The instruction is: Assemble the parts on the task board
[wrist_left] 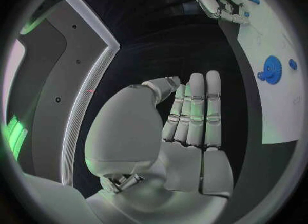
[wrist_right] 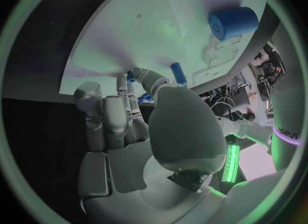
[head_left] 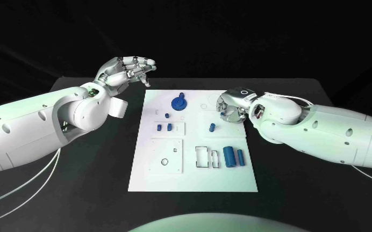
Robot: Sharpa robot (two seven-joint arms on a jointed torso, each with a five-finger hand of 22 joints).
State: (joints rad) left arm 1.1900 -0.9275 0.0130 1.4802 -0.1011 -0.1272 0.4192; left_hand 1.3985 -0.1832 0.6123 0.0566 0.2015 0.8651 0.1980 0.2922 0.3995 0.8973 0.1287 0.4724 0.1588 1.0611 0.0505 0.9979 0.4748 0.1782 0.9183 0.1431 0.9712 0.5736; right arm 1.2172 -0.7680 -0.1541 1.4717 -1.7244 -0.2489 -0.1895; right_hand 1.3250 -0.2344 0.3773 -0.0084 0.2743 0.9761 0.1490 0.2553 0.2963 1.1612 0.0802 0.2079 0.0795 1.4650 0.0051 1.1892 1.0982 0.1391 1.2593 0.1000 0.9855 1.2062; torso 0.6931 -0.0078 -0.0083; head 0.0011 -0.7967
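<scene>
Your right hand (head_left: 231, 106) is hovering over the white board's (head_left: 155, 181) right edge near the small blue peg (head_left: 212, 127), fingers loosely curled, holding nothing; left hand (head_left: 128, 71) is idling empty off the board's far-left corner. Next I'd judge: pinching that peg

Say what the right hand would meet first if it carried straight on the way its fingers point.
Probably the small blue peg standing on the task board, just ahead of the right hand; depth is uncertain.

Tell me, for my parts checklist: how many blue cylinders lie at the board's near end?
2: a thick cylinder and a thinner cylinder beside it, toward the right edge of the task board. The smaller blue pieces farther up are not counted.
</scene>
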